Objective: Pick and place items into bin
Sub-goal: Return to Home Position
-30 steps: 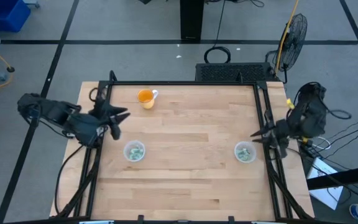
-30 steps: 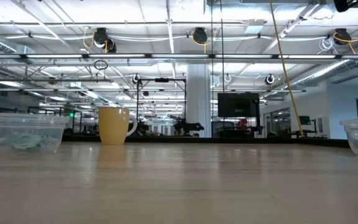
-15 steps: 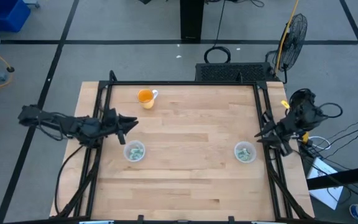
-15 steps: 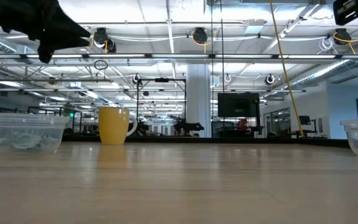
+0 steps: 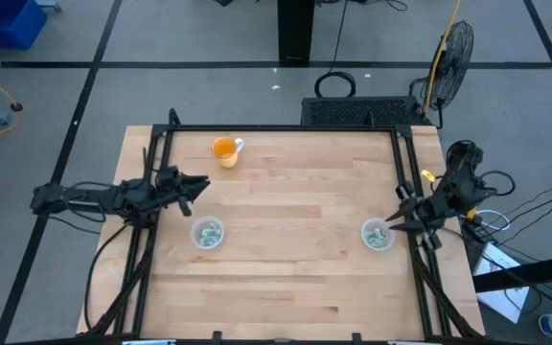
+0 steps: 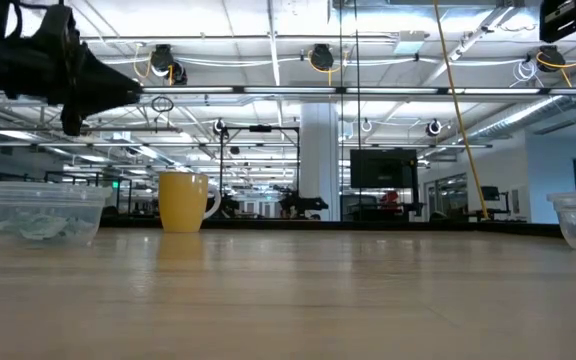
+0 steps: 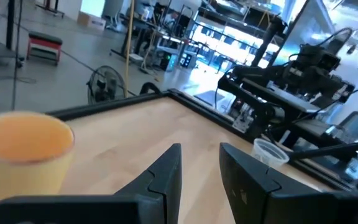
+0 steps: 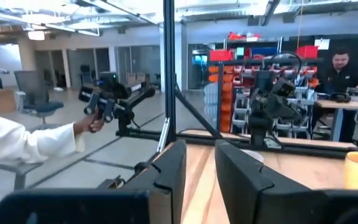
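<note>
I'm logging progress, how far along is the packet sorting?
Done: packets lie in the left bin and right bin; none show loose on the table. In hand: nothing, left gripper and right gripper both empty, open, near the table's sides. Left: probably only parking.

Packets [image 5: 209, 232] in the near cup [image 5: 195, 233], the one closest to the orange mug [image 5: 223, 149]: too small in high view to count. Same w/ the far cup [image 5: 365, 233], well apart from the mug. Low view: near cup's contents are just a pale green smear thru the cloudy wall; far cup cut off by pic edge. Left wrist view: mug blurred, partly out of frame. Right wrist view: only a sliver of mug shows; person w/ white sleeve [image 8: 23, 146] also cut off.
</note>
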Motion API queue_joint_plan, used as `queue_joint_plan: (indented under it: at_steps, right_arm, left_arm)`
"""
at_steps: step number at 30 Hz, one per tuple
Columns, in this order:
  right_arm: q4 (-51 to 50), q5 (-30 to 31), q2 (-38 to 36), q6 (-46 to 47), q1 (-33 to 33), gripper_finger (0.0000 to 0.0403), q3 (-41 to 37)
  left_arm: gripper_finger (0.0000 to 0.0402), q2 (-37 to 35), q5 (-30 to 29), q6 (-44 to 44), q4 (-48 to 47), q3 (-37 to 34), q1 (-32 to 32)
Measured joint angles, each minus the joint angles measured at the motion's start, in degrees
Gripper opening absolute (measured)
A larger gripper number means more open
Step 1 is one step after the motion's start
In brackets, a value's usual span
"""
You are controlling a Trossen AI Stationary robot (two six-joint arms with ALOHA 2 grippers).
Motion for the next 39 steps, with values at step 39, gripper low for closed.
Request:
queue_joint_plan:
  at_steps: [39]
  right_arm:
    - [11.6,-22.6,0.0,7.7,0.0,0.0079,-18.6]
  left_arm:
    - [0.0113,0.3,0.8,-2.4,4.8,-5.2,0.6]
